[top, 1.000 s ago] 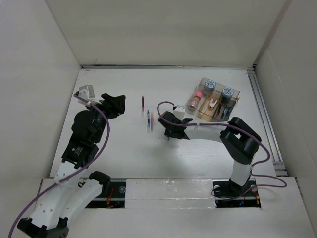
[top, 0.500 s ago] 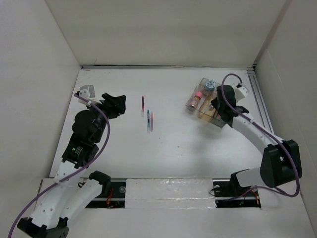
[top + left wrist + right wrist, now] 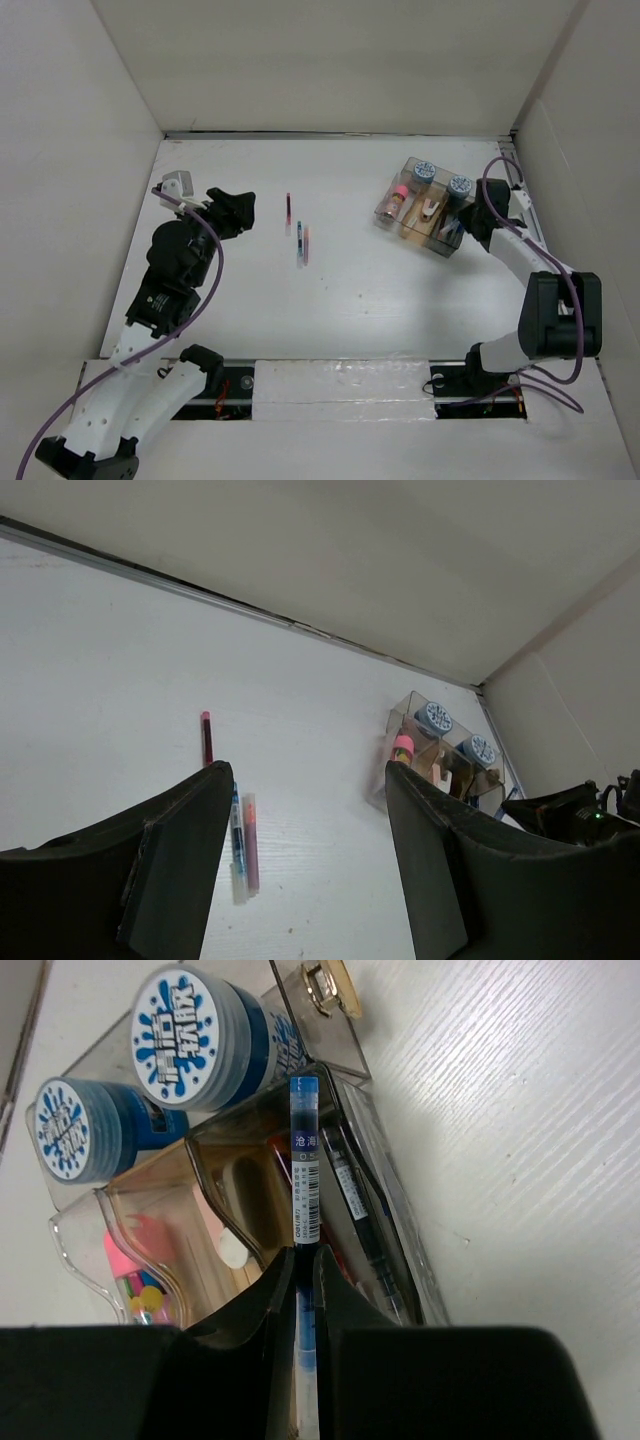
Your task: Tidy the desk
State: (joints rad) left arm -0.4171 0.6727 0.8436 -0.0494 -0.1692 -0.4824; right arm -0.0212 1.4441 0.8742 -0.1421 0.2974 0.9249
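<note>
The white desk (image 3: 360, 290) holds three pens left of centre: a red pen (image 3: 288, 208), a blue pen (image 3: 299, 243) and a pink pen (image 3: 307, 243); they also show in the left wrist view, red (image 3: 206, 737), blue (image 3: 237, 830), pink (image 3: 250, 840). My right gripper (image 3: 302, 1260) is shut on a blue pen (image 3: 305, 1160) and holds it over the pen compartment of the clear organizer box (image 3: 340, 1110). In the top view that gripper (image 3: 470, 222) is at the box's right end. My left gripper (image 3: 310, 860) is open and empty above the desk, left of the pens (image 3: 238, 210).
The organizer box (image 3: 428, 205) holds two blue-lidded jars (image 3: 425, 172), a pink-capped bottle (image 3: 399, 195), clips and pens. A metal rail (image 3: 535, 240) runs along the right edge. White walls enclose the desk.
My right arm has swung from the pens at mid-desk to the right, carrying a blue pen to the organizer box. The left arm has not moved.
</note>
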